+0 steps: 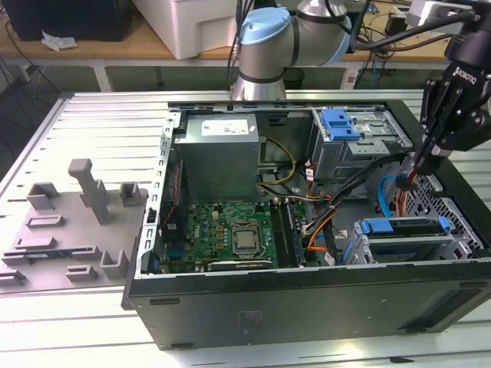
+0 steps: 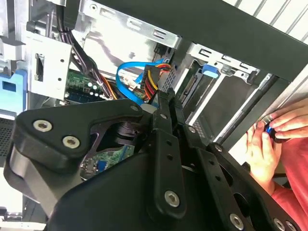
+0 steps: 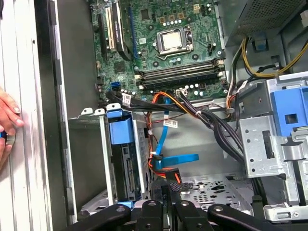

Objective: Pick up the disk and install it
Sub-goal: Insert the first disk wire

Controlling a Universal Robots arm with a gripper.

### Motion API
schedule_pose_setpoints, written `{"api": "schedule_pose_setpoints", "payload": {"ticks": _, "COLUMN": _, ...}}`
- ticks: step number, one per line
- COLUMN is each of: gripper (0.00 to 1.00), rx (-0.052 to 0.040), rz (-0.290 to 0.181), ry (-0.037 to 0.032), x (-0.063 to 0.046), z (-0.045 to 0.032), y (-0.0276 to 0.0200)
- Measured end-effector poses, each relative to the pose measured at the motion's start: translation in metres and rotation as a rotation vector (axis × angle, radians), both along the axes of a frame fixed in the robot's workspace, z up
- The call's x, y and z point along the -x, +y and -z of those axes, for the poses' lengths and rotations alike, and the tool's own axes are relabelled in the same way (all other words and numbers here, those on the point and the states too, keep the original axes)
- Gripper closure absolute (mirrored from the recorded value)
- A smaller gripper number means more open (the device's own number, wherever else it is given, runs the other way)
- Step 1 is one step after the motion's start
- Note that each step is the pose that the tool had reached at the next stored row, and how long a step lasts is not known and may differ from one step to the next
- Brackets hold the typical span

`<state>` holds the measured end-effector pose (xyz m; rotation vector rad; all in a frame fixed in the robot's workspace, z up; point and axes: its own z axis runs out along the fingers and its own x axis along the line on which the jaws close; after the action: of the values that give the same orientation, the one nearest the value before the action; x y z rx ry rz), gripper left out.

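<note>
One silver-grey robot arm with pale-blue joint caps reaches over one black computer tower case, which lies open on its side on a ribbed aluminium table. Its single black two-fingered gripper hangs above the case at the exterior view's right. The fingers are pinched close on one black cable plug trailing red, orange and yellow wires.

The disk, a silver hard drive in a blue plastic carrier, sits edge-on in the drive bay by the case's near wall at the exterior view's right. It is near the gripper's tips but apart from them. One flat blue data cable loops between gripper and disk.

Also in the case are:
- one grey metal drive cage with a blue handle
- one grey boxy power supply with a white label
- one green motherboard, carrying one square silver processor socket

One grey moulded fixture plate with upright blocks lies on the table at the exterior view's left, just beside the case. In both wrist views a person's hand is out beyond the outer edge of the case; in the second wrist view a red sleeve shows beside it.
</note>
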<state>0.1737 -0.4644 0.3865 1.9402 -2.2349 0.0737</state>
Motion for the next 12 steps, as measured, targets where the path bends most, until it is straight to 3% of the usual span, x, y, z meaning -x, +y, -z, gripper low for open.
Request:
{"api": "schedule_pose_setpoints", "payload": {"ticks": 6, "gripper": 0.83, "rx": -0.0243, "rz": 0.000, "ry": -0.0026, "x": 0.001, "z": -0.0029, "y": -0.0159}}
{"api": "schedule_pose_setpoints", "payload": {"ticks": 11, "gripper": 0.83, "rx": -0.0315, "rz": 0.000, "ry": -0.0037, "x": 0.004, "z": -0.0028, "y": -0.0323}}
{"api": "schedule_pose_setpoints", "payload": {"ticks": 12, "gripper": 0.83, "rx": -0.0329, "rz": 0.000, "ry": -0.0040, "x": 0.005, "z": -0.0028, "y": -0.0380}}
